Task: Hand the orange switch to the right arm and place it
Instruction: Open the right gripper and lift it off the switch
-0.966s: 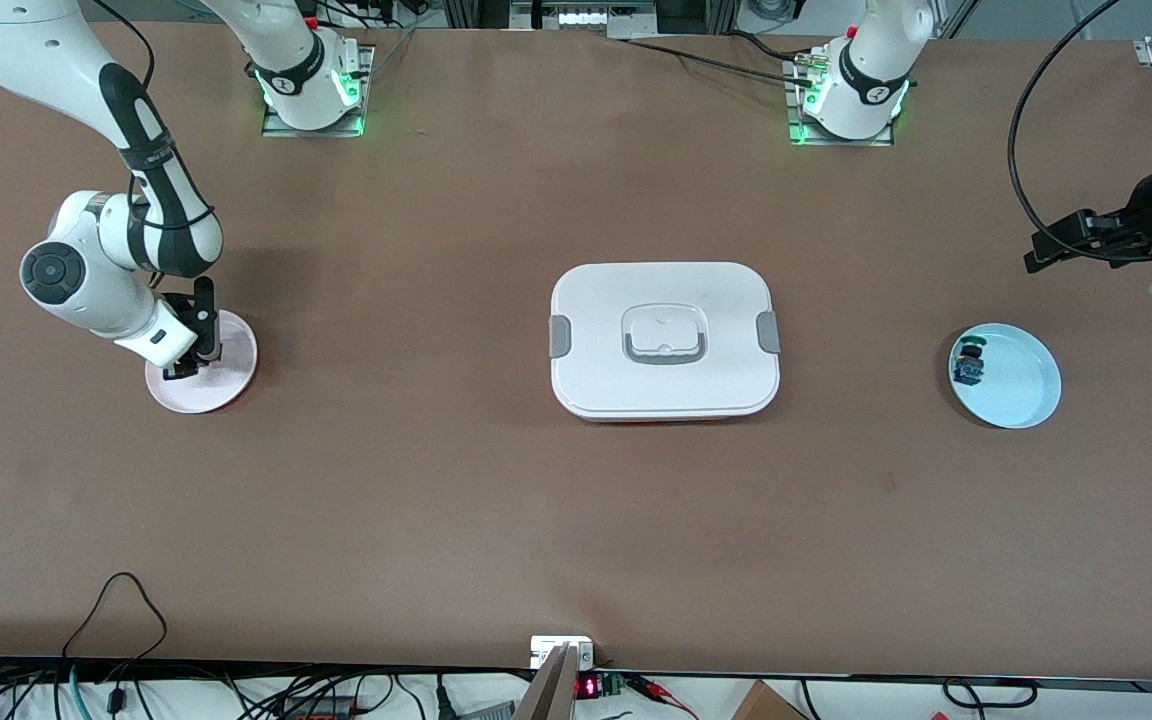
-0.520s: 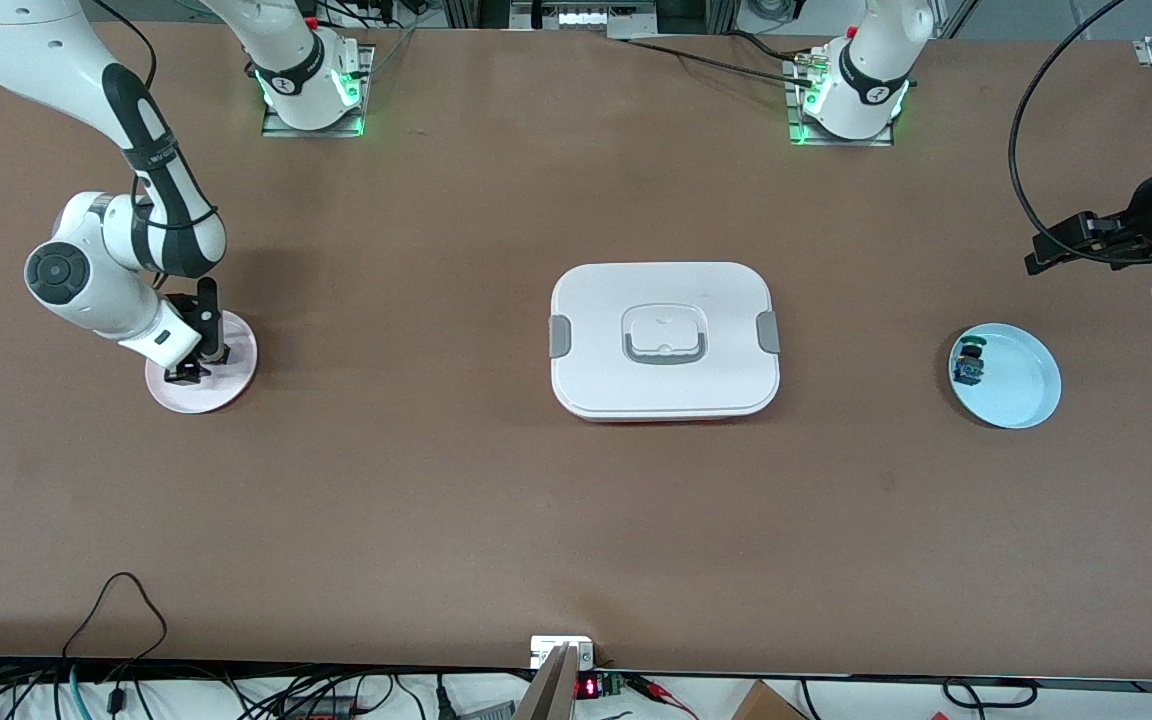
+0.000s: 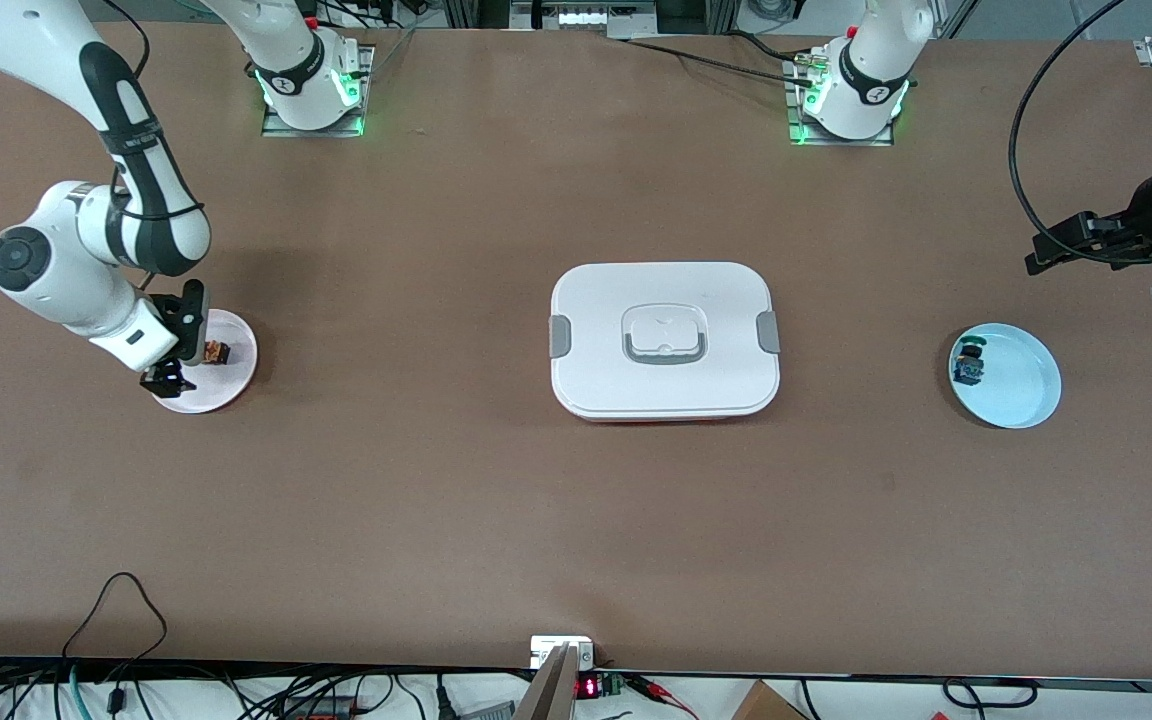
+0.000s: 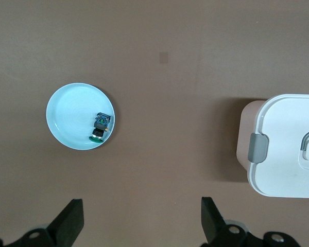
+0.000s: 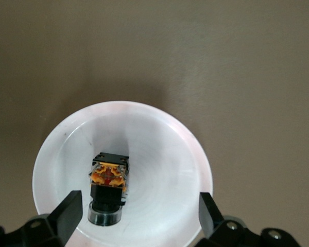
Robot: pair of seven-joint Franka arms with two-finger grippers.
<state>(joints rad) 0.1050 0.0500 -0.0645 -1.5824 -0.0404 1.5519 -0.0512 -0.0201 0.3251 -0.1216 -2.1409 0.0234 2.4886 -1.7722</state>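
The right gripper (image 3: 172, 368) is hovering over the pink plate (image 3: 236, 378), fingers spread wide and gripping nothing; the orange switch (image 3: 215, 352) is lying on that plate. The white lidded box (image 3: 664, 340) is sitting mid-table; the left gripper (image 4: 141, 226) is waiting wide open above the table near the blue plate (image 3: 1026, 380) carrying a green-headed switch (image 3: 970, 363)

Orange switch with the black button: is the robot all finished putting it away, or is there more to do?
Nearly finished. Done: the orange switch with the black round head lies in the pale pink round plate, with nothing gripping it. In hand: the right gripper hangs open just over that plate. The left gripper waits, open, above the table near the light blue plate. Left: probably only pulling the right arm away.
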